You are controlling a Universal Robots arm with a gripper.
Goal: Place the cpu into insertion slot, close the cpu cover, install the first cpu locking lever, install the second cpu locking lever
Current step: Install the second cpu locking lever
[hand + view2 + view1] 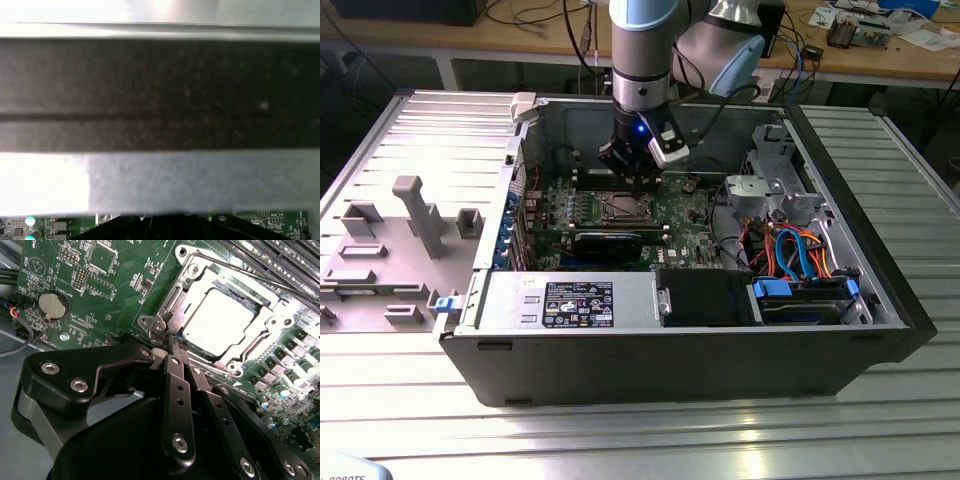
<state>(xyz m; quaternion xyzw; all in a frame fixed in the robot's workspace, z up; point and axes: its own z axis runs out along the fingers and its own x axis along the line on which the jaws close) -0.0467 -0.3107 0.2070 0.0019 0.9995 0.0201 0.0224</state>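
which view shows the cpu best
The second wrist view: the cpu sits large and bright inside the cpu cover. In the exterior view it is a small patch below the gripper.

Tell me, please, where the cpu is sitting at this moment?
In the second wrist view the cpu lies seated in the insertion slot, framed by the lowered cpu cover, just beyond the gripper tips.
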